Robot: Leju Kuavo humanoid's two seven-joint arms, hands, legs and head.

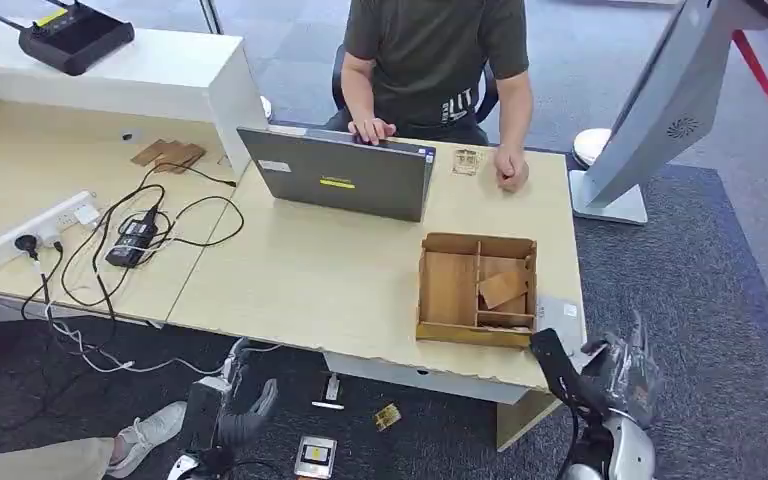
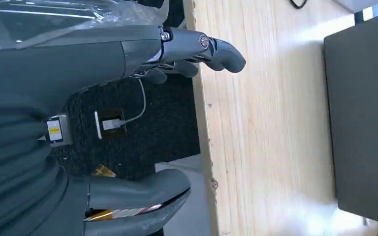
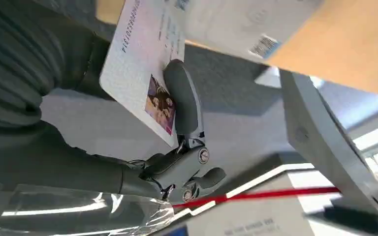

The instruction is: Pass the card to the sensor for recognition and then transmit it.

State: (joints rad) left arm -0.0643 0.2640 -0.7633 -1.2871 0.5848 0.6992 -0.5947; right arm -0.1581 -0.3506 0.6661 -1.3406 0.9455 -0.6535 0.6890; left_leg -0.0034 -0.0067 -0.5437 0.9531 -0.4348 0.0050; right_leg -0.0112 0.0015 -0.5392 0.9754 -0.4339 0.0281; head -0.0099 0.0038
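the landmark here is the cardboard box [image 1: 478, 289], which sits on the table [image 1: 340, 270] near the table's right front corner. far to the left of the box lie a white power strip [image 1: 38, 226] and a tangle of black cables [image 1: 130, 235]. closer to the box, but still to its left and further back, stands a grey laptop [image 1: 342, 172], and a person [image 1: 435, 60] sits behind it with one hand on the laptop and the other resting on the table. the left hand [image 1: 238, 405] hangs below the table's front edge, well to the left of the box; its fingers are spread apart and it holds nothing. inside the box a brown cardboard piece [image 1: 502, 288] leans in one of the right sections. just to the right of the box a flat grey sensor [image 1: 558, 316] lies on the table corner. the right hand [image 1: 582, 378] is just below that corner, in front of the box, and it pinches the card [image 3: 145, 69] between its thumb and fingers. further right, beyond the table, stands a white kiosk [image 1: 650, 110].
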